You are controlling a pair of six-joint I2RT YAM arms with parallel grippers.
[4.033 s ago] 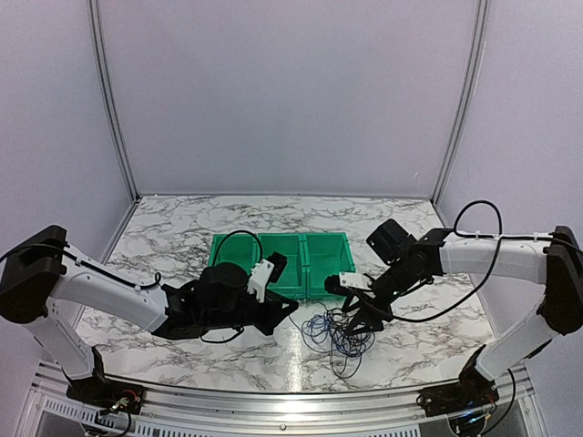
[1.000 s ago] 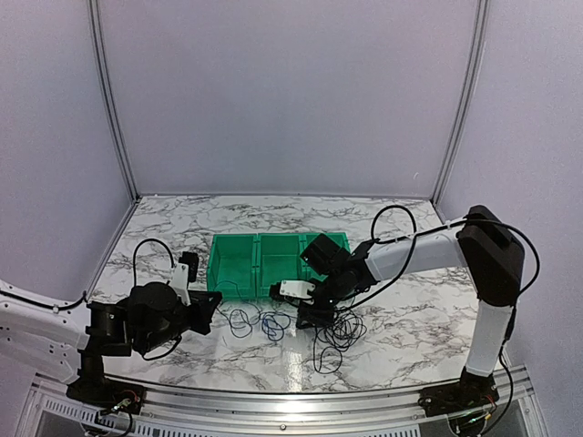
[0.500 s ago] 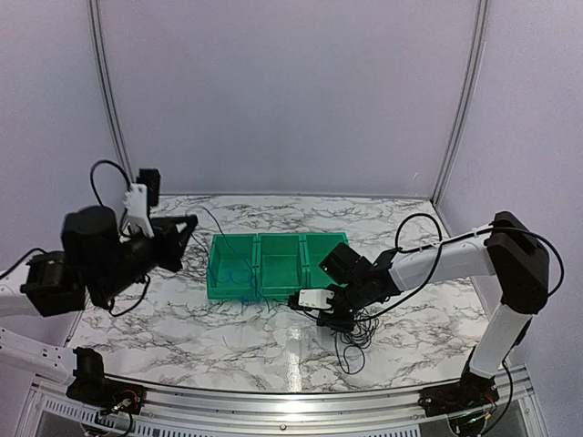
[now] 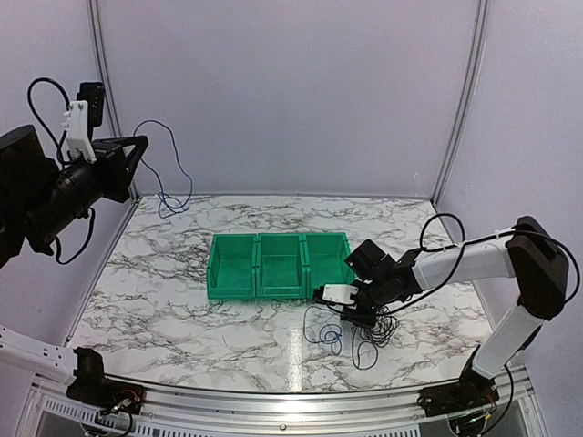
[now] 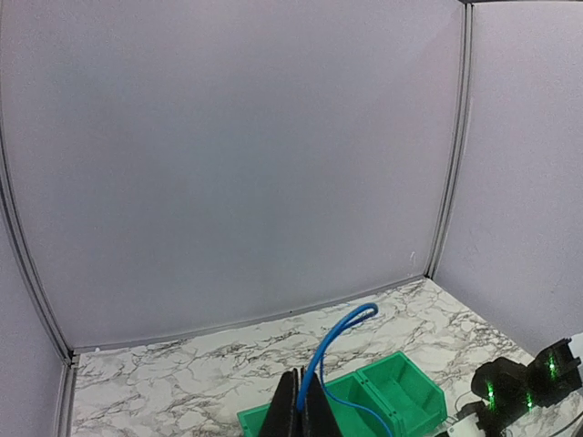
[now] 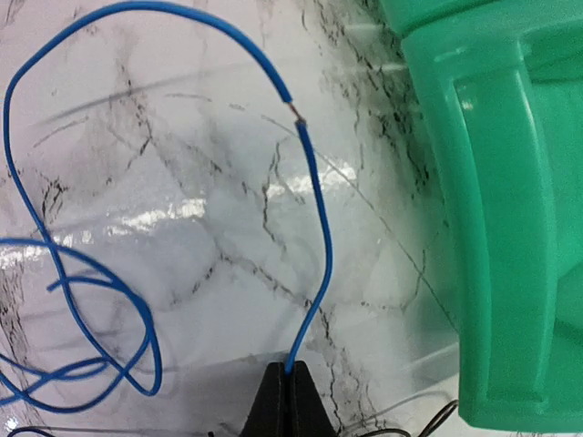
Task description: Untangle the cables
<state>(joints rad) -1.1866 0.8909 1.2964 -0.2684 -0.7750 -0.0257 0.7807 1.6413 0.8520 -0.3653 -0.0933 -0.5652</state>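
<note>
Up at ten o'clock, my left pincer point(image 4: 135, 148) pinches a blue cable point(image 5: 332, 330); at four, right pincer point(image 4: 350, 312) nips a second cable point(image 6: 321, 218).

The left wrist view's bottom edge cuts off the left gripper point(image 5: 301, 401) and the blue cable point(image 5: 351, 316) it pinches. The right wrist view crops the right gripper point(image 6: 282, 387), the loops of the blue strand point(image 6: 324, 228) it pinches, and the green bin point(image 6: 492, 228). From above, the black cables point(image 4: 375, 330) are too fine to separate.
</note>
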